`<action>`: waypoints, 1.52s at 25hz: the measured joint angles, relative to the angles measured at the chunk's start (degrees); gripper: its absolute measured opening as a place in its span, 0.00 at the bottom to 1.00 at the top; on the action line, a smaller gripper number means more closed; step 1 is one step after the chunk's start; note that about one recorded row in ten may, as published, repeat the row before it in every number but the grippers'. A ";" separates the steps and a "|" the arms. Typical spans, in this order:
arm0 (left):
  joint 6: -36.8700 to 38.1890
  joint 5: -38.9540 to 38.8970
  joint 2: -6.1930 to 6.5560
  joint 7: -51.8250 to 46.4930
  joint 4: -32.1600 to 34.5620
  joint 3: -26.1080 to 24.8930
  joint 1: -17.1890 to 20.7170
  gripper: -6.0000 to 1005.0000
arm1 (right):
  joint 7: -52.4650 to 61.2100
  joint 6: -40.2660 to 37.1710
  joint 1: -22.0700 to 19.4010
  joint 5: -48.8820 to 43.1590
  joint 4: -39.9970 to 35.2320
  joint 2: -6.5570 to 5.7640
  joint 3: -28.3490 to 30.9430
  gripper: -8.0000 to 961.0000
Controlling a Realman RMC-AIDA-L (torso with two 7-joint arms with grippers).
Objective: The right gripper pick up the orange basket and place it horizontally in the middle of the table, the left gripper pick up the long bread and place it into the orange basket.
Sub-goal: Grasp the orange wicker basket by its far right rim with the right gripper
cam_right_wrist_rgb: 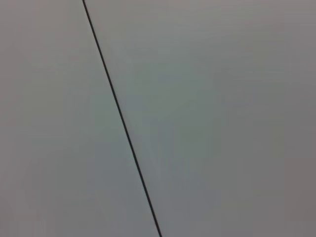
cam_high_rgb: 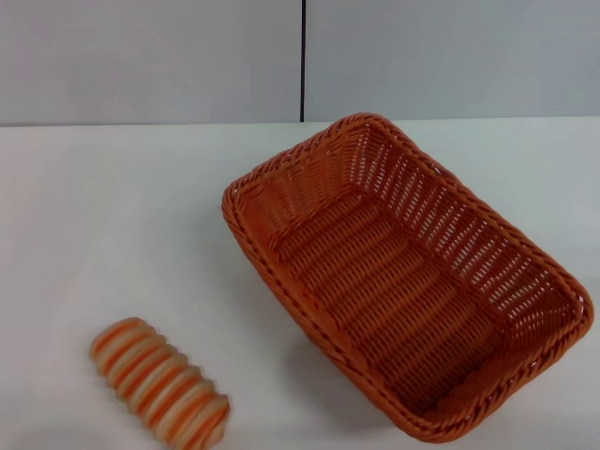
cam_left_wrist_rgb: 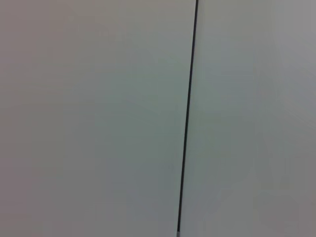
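White table below grey seamed wall — orange basket askew, long bread well apart, no gripper jaws visible.

You have the basket on the tabletop, right of centre, set at a slant: one corner points far, the other near and right. The bread lies on the tabletop at the near left, well apart from the basket. Behind the tabletop stands a wall.
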 joint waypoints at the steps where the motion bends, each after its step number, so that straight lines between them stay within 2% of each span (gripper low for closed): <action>1: 0.00 -0.01 -0.01 0.04 -0.01 -0.14 0.26 0.75 | 0.89 0.51 0.03 -0.18 -0.58 -0.01 -0.02 0.85; 13: 0.25 -0.40 0.12 -0.04 0.44 -0.27 1.12 0.74 | 4.52 1.89 0.40 -1.64 -3.63 -0.10 -0.13 0.84; 15: 0.25 -0.47 0.12 -0.04 0.36 -0.30 1.02 0.74 | 9.96 0.69 0.43 -2.68 -8.23 -0.08 -0.13 0.83; 16: 0.15 -0.48 0.11 -0.01 0.32 -0.29 0.68 0.74 | 16.17 -0.49 0.53 -4.17 -13.22 -0.12 -0.20 0.83; 17: 0.15 -0.48 0.11 -0.01 0.32 -0.29 0.68 0.74 | 16.17 -0.49 0.53 -4.17 -13.22 -0.12 -0.20 0.83; 18: -0.08 -0.45 0.09 0.00 0.39 -0.23 0.35 0.74 | 19.85 -0.96 0.63 -5.66 -16.38 -0.11 -0.28 0.83; 22: -1.17 -0.16 0.09 0.02 0.60 0.06 -1.02 0.74 | 39.76 -1.15 2.35 -14.07 -33.99 0.16 -0.37 0.83; 23: -1.37 -0.17 0.09 0.03 0.62 0.05 -1.30 0.74 | 39.76 -1.15 2.35 -14.07 -33.99 0.16 -0.37 0.83; 27: -1.58 -0.39 0.02 0.05 0.45 -0.22 -2.12 0.74 | 58.17 -1.53 4.33 -23.25 -44.97 0.05 -2.75 0.82; 30: -1.73 -0.19 0.02 0.05 0.29 -0.05 -2.64 0.74 | 69.98 -1.96 6.65 -33.95 -54.11 -0.14 -5.87 0.82; 31: -1.78 -0.14 0.02 0.05 0.27 0.02 -2.72 0.73 | 76.69 -1.62 8.77 -41.59 -59.64 -0.61 -8.74 0.82; 33: -1.82 -0.11 -0.03 0.05 0.25 0.07 -2.80 0.73 | 79.39 -1.31 9.78 -44.54 -61.28 -0.99 -10.27 0.82; 35: -1.87 -0.08 -0.05 0.05 0.24 0.12 -2.82 0.73 | 84.21 -0.06 12.18 -50.10 -63.70 -2.24 -14.11 0.82; 36: -1.89 -0.07 -0.05 0.06 0.24 0.13 -2.83 0.73 | 87.82 1.51 14.70 -53.86 -63.23 -4.13 -18.03 0.81; 37: -1.91 -0.06 -0.05 0.08 0.29 0.14 -2.83 0.73 | 87.82 1.51 14.70 -53.86 -63.23 -4.13 -18.03 0.81; 38: -1.91 -0.05 -0.04 0.10 0.35 0.15 -2.81 0.73 | 89.37 2.23 16.14 -55.36 -62.32 -5.23 -19.81 0.81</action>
